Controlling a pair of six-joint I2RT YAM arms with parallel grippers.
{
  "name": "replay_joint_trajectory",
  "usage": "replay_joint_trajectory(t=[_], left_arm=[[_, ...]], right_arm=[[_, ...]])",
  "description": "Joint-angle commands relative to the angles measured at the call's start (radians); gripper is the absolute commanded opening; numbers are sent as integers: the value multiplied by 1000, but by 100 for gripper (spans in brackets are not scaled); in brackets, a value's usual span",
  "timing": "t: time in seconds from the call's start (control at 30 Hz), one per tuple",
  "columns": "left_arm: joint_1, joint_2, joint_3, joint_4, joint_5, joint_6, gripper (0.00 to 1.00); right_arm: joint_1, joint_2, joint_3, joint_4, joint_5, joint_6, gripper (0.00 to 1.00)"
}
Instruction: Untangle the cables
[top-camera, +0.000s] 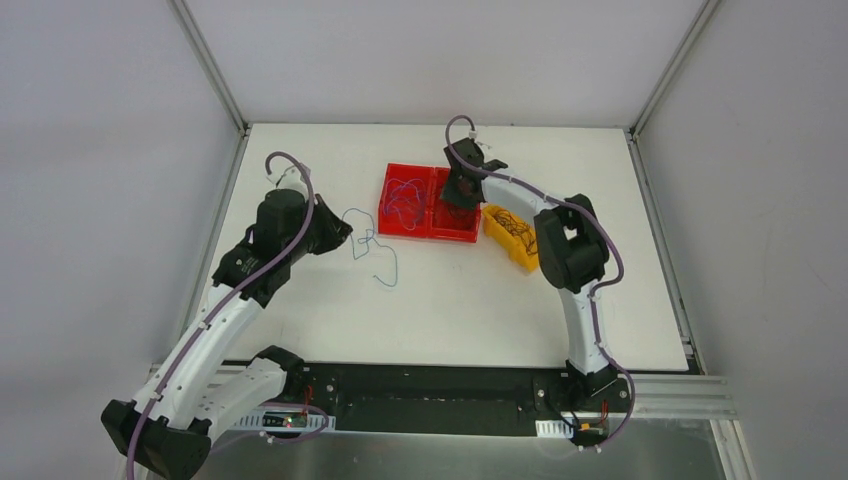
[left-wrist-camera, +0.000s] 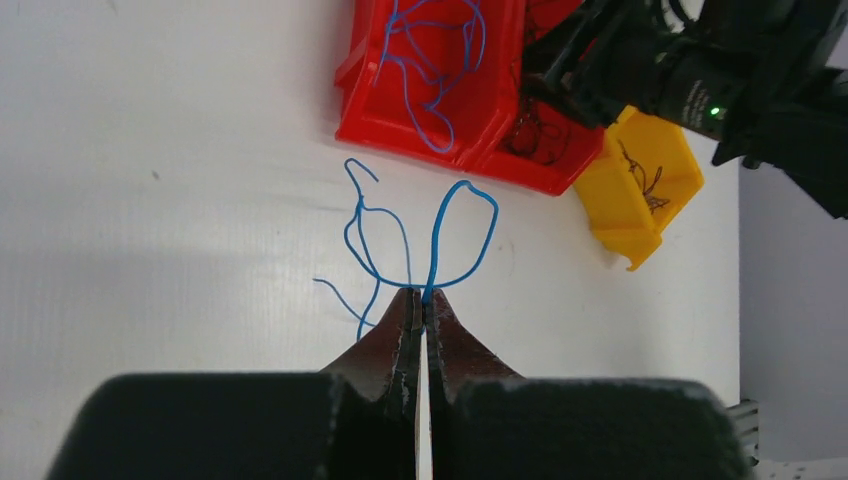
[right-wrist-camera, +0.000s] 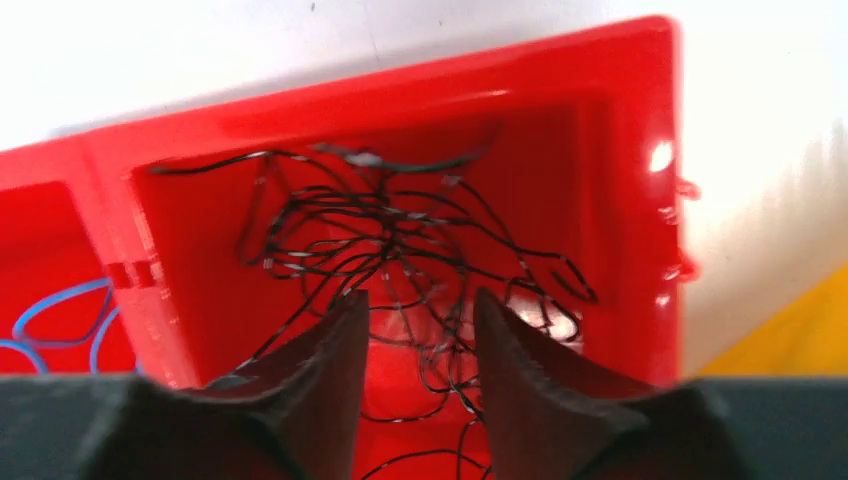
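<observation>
We see thin blue cables (left-wrist-camera: 436, 238) hanging curly above the white surface (left-wrist-camera: 150, 150), near the left red bin (left-wrist-camera: 400, 135). The left jaws are shut tight on these blue cables and pinch them right at the tips. More blue cables (top-camera: 404, 200) lie inside the left red bin. A messy knot of black cables (right-wrist-camera: 400, 235) lies in the right red bin (right-wrist-camera: 620, 200). The right jaws hang over that knot, a little apart, and we see no wire pinched between them. A yellow bin (top-camera: 520, 262) with dark cables in it sits just beside the right red bin
</observation>
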Motion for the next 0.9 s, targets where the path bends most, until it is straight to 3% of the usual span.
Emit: replay_joint_trajectory(t=[0.0, 0.3, 0.53, 0.87], left_arm=[[-10, 52, 127, 47, 54, 59, 0], [-23, 220, 344, 57, 123, 61, 0], [-28, 366, 458, 130, 161, 143, 0], [-27, 622, 628, 174, -22, 307, 0]], right_arm=[[2, -86, 16, -24, -23, -75, 53], [0, -302, 27, -69, -64, -165, 54], [-5, -528, -118, -15, -76, -191, 55], [-38, -809, -326, 48, -80, -191, 59]])
